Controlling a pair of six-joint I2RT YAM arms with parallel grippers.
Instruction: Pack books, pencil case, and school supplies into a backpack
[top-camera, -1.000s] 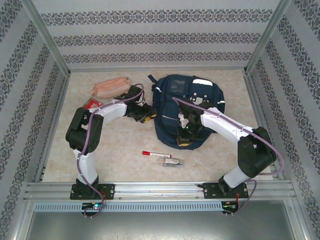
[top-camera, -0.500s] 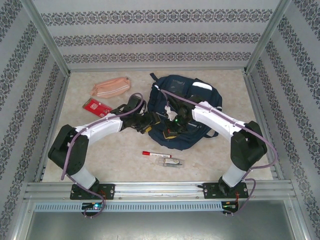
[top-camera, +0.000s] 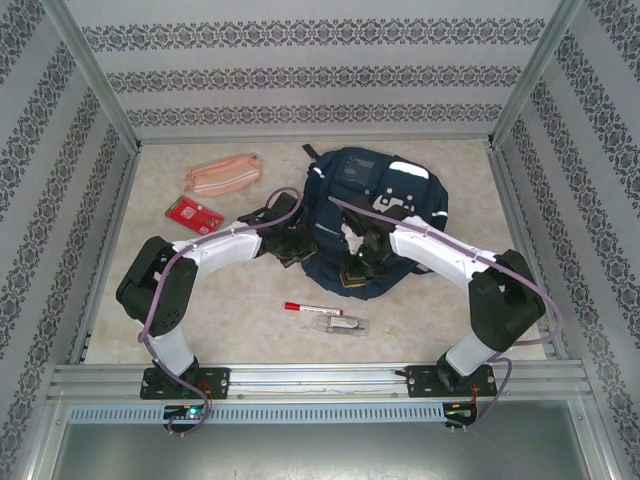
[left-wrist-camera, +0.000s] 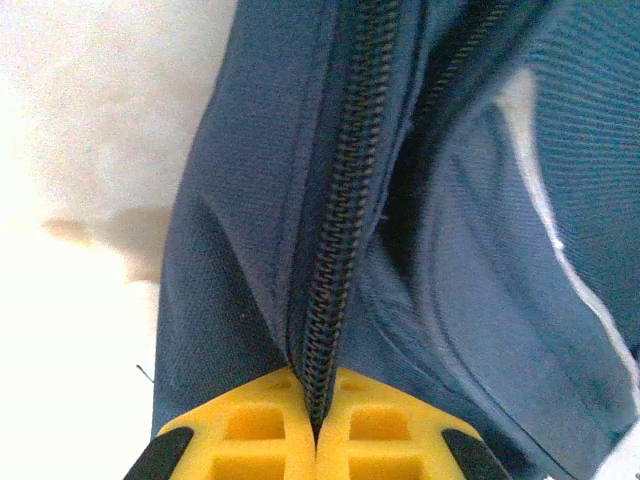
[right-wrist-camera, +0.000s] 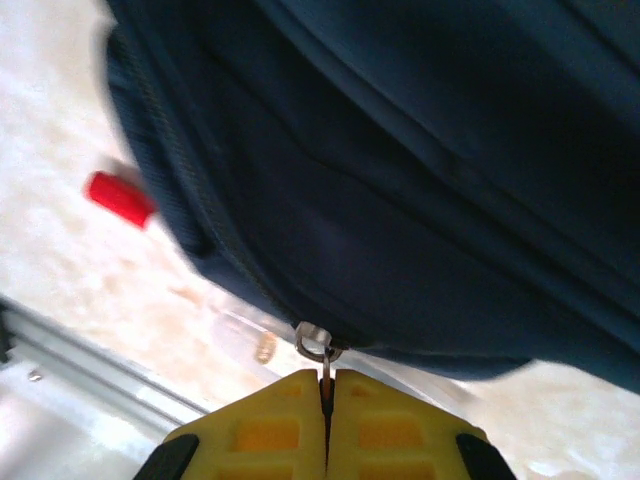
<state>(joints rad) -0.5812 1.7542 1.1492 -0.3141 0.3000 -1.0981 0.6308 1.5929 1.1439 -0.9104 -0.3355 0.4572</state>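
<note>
One pale marbled desk (top-camera: 250, 320) carries everything you are working with. Biggest on it is the navy backpack (top-camera: 370, 185), lying flat toward the far right of centre, its pale patches and thin white stripe facing up. Both of your arms bend inward to its near half.

Your left tool (top-camera: 293, 245) sits at the backpack's left edge. The left wrist view shows its yellow fingers (left-wrist-camera: 250, 435) pressed together, with the line of zip teeth (left-wrist-camera: 335, 260) and a fold of blue fabric running straight down into the seam between them, so it is pinching the backpack along that zip.

Your right tool (top-camera: 357, 272) is at the backpack's near edge. In the right wrist view its fingers (right-wrist-camera: 265, 430) are also pressed together, nipping the thin metal zip pull (right-wrist-camera: 318, 345) that hangs from the bag's lower rim.

The salmon-pink pencil case (top-camera: 222, 173) lies at the far left of the desk, well apart from the backpack. The red packet (top-camera: 193, 212) lies flat just nearer than it, beside your left forearm.

The marker pen (top-camera: 312, 309), white with a red cap, lies on bare desk near the backpack's near edge, between the two arm bases. The clear-wrapped item (top-camera: 343, 324) lies just beside it on the near side.
</note>
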